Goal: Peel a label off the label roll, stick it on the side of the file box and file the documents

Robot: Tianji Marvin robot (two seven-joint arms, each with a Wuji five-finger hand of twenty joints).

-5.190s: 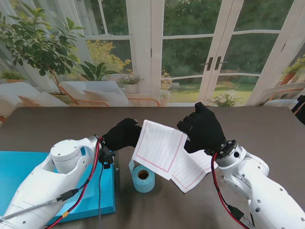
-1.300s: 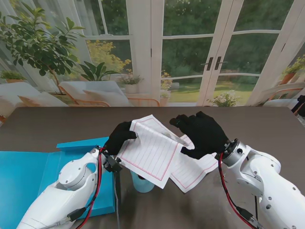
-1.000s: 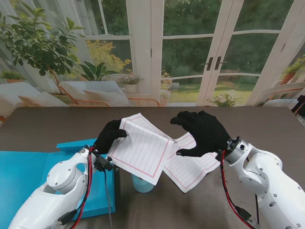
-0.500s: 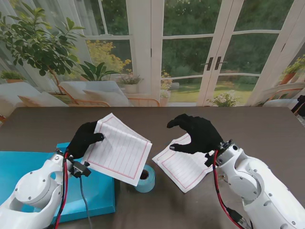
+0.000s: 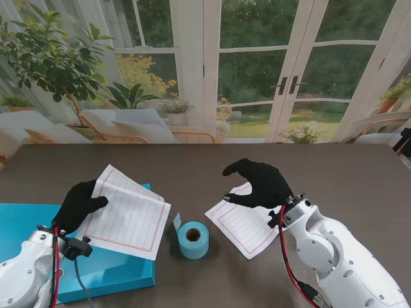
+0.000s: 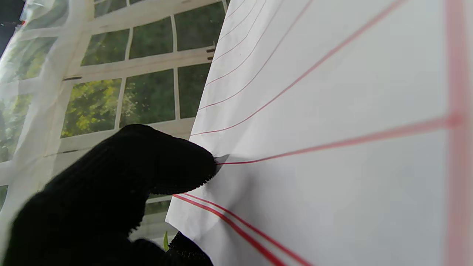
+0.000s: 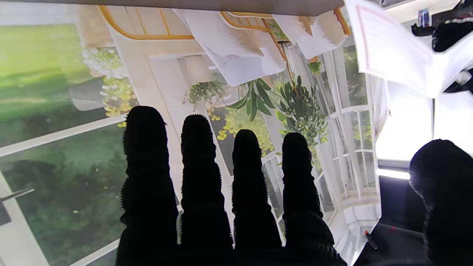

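Sheet (image 5: 125, 212) is pinched in your left hand (image 5: 79, 204), over the box (image 5: 29, 240) at 9 o'clock; filing underway. Lower it in. Right hand (image 5: 260, 183) spread, empty.

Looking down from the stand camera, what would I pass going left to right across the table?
Blue file box → left hand → the lined sheet it holds → blue label roll → second lined sheet lying flat → right hand, open above that sheet.

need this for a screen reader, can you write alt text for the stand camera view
The left hand holds a lined sheet over a blue file box. The open right hand hovers above a second sheet, with a blue label roll between them.
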